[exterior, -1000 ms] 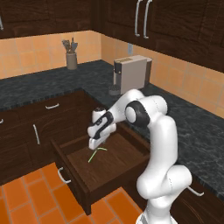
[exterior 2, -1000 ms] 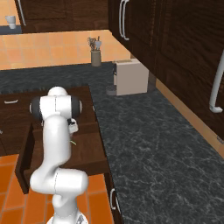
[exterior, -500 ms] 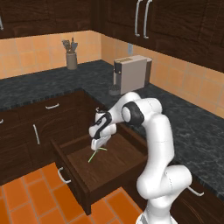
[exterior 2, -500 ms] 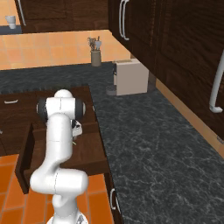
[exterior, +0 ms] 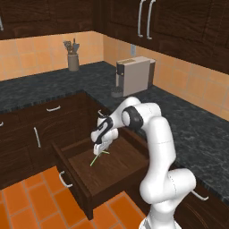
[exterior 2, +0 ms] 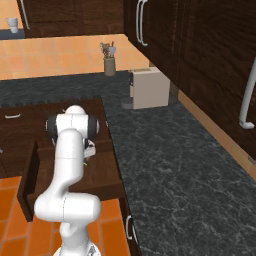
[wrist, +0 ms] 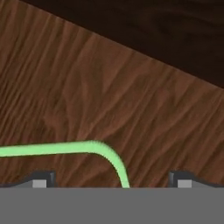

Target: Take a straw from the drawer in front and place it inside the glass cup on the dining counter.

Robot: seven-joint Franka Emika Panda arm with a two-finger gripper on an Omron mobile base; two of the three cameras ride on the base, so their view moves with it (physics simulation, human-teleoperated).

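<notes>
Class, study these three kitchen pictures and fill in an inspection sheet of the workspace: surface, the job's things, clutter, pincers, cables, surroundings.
Surface: black speckled countertop runs round the corner; orange tiled floor below.
Job's things: drawer pulled open; bent green straw lies on its wooden bottom. Glass cup stands on the distant dining counter.
Clutter: coffee machine and utensil holder stand on the countertop, apart from the drawer.
Pincers: pincer open, low inside the drawer, a finger on each side of the straw, nothing held.
Cables: nothing seen.
Surroundings: dark wooden wall cabinets with silver handles, orange tiled wall.
</notes>
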